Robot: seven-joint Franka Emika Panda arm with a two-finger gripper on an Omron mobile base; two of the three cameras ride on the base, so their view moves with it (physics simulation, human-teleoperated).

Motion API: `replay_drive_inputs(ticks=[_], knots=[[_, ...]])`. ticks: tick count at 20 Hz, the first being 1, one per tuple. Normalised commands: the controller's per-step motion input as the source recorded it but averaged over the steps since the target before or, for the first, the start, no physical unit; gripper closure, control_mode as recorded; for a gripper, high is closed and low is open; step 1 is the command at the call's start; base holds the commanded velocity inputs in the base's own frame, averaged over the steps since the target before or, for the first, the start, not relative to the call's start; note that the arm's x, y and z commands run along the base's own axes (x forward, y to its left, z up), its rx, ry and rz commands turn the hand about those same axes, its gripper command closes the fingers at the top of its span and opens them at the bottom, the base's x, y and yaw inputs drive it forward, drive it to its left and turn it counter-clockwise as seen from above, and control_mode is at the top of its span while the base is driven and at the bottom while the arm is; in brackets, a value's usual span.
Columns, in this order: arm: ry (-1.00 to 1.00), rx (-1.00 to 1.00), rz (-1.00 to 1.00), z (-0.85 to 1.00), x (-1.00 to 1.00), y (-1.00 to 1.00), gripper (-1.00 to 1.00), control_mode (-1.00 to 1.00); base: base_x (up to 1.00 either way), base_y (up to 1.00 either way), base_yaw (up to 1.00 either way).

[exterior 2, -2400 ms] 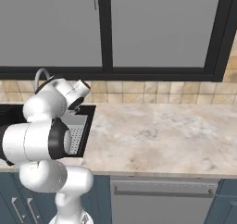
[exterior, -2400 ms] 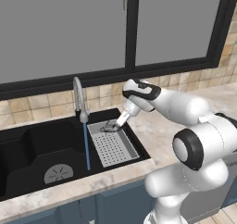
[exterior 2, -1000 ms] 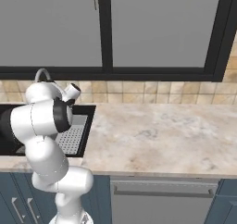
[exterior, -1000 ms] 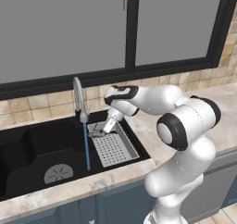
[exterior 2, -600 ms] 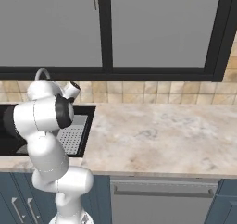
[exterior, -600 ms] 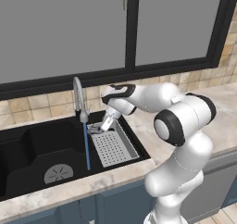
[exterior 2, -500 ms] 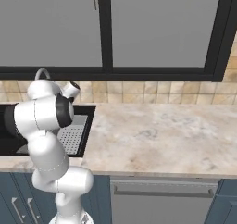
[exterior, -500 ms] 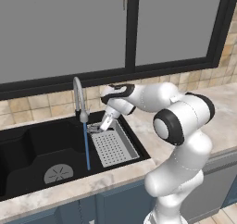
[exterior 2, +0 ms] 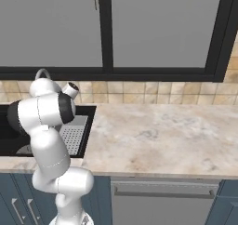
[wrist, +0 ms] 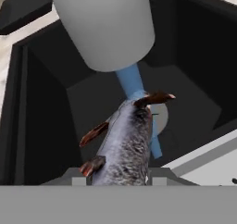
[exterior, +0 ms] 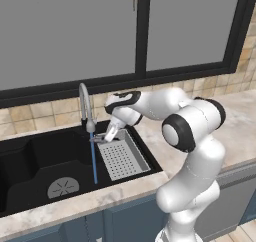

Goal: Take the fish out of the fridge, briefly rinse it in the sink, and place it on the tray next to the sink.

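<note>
Gripper (exterior: 104,135) pinched tight on the fish (wrist: 125,146), holding it under the faucet (exterior: 85,106) over the sink (exterior: 45,156). Fish: slender, mottled grey, rough-textured, reddish-brown fins. Thin blue water stream (exterior: 93,158) meets the fish's far end. Sink matte black, 1 basin; grey perforated strainer basket (exterior: 122,158) beside stream. Worktop (exterior 2: 158,135) beige, marbled stone.

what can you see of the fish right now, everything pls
The fish is slender, with mottled grey skin and reddish-brown fins and tail. It is held in the shut gripper, its body pointing out from between the fingers, tail end under the faucet spout. The blue water stream runs just behind its tail, above the black sink.
</note>
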Motion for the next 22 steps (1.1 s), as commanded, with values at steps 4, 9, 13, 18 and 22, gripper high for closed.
replay_drive_inputs(ticks=[4,9,13,18,22], knots=[[-0.07,0.0,-0.03,-0.17,0.34,0.08,1.0,-1.0,0.0,0.0,0.0],[-0.02,0.0,-0.02,-0.14,0.25,0.07,1.0,-1.0,0.0,0.0,0.0],[0.0,0.02,0.0,-0.05,0.01,0.02,1.0,-1.0,0.0,0.0,0.0],[0.08,0.01,0.01,-0.02,-0.17,0.0,1.0,-1.0,0.0,0.0,0.0],[0.08,0.0,0.0,0.0,-0.39,0.0,1.0,-1.0,0.0,0.0,0.0]])
